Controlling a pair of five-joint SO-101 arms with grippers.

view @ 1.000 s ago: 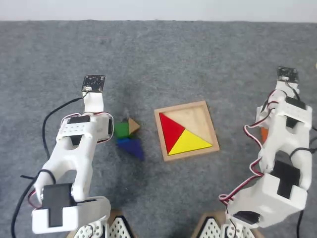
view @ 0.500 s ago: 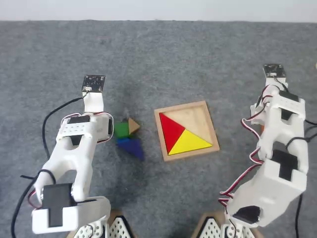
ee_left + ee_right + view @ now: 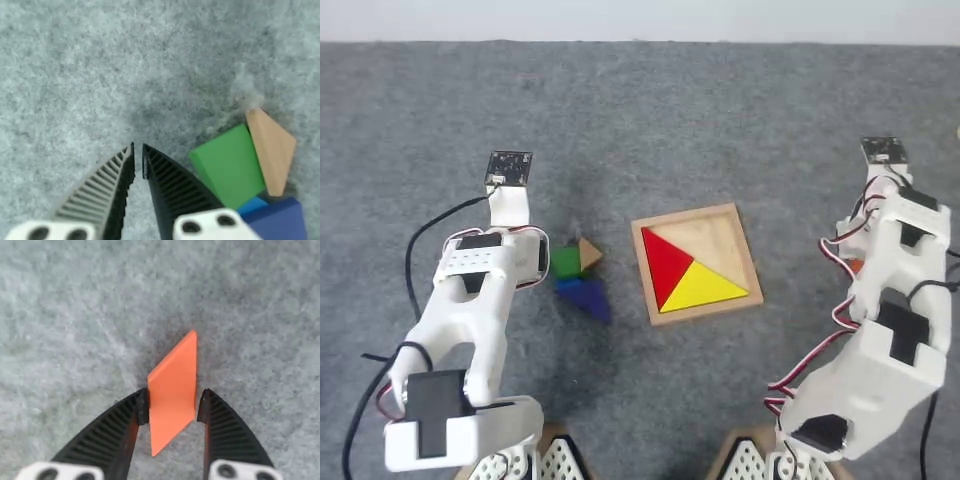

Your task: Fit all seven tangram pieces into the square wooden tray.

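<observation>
The square wooden tray (image 3: pixel 685 217) lies mid-table with a red triangle (image 3: pixel 665 262) and a yellow triangle (image 3: pixel 705 287) in it. Left of the tray, a green piece (image 3: pixel 565 261), a tan triangle (image 3: pixel 590 253) and a blue piece (image 3: pixel 585 295) cluster together. My left gripper (image 3: pixel 138 150) is shut and empty on the carpet beside the green piece (image 3: pixel 229 167) and the tan triangle (image 3: pixel 270 147). My right gripper (image 3: pixel 174 394) is right of the tray, its fingers open on both sides of an orange parallelogram (image 3: pixel 172 390), which shows as an orange sliver (image 3: pixel 857 266) under the arm.
Grey carpet covers the whole table. The far half of the tray (image 3: pixel 715 235) is bare wood. Open carpet lies between the tray and the right arm (image 3: pixel 890 290), and behind both arms.
The right arm swung toward the tray and then partly back to the right. The left arm and the pieces beside it have not moved.
</observation>
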